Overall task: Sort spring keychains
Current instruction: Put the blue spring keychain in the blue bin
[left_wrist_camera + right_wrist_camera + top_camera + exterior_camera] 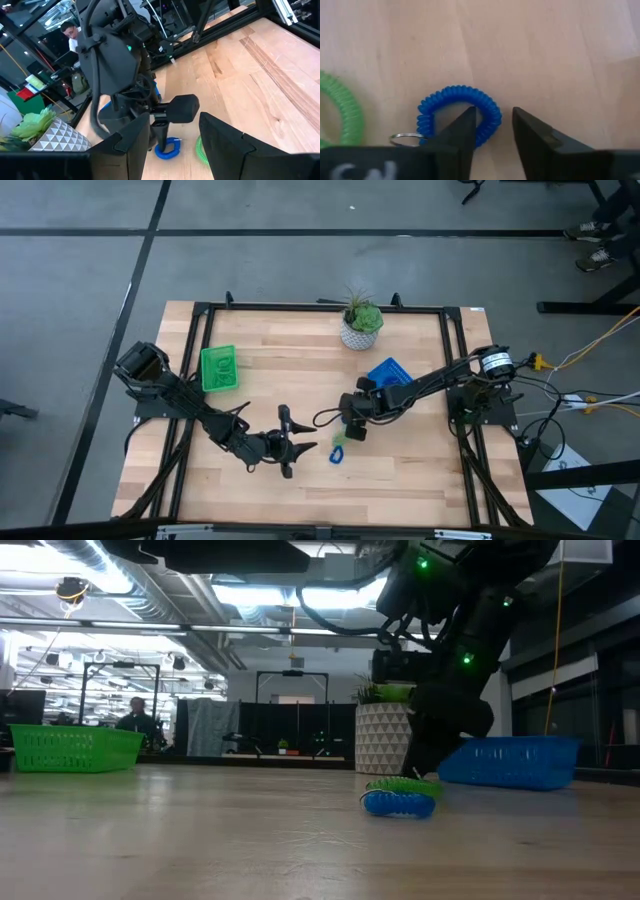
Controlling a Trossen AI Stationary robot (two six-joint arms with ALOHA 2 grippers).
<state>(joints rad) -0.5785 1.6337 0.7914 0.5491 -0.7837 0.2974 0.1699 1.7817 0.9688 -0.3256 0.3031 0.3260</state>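
Note:
A blue spring keychain (457, 112) with a metal ring lies flat on the wood, and a light green one (340, 117) lies beside it. The high view shows the green one and, nearer the front, another blue (338, 454) one. My right gripper (495, 127) is open and points down over the first blue keychain, its fingers on either side of the coil. My left gripper (300, 444) is open and hovers just to the left of the three keychains. In its wrist view (172, 122) it faces them. My right gripper comes from above with one finger (465, 127) inside the blue keychain's loop and the other finger (535, 135) outside. The stretch of coil (494, 116) opposite the metal ring lies between them. The keychain lies flat on the table. Whether the fingers touch it, I cannot tell.
A green tray (220, 368) sits near the table's far left and a blue tray (392, 370) lies just beyond my right gripper. A potted plant in a white pot (360, 326) stands at the far edge. Black frame rails border the table. People show in the room behind.

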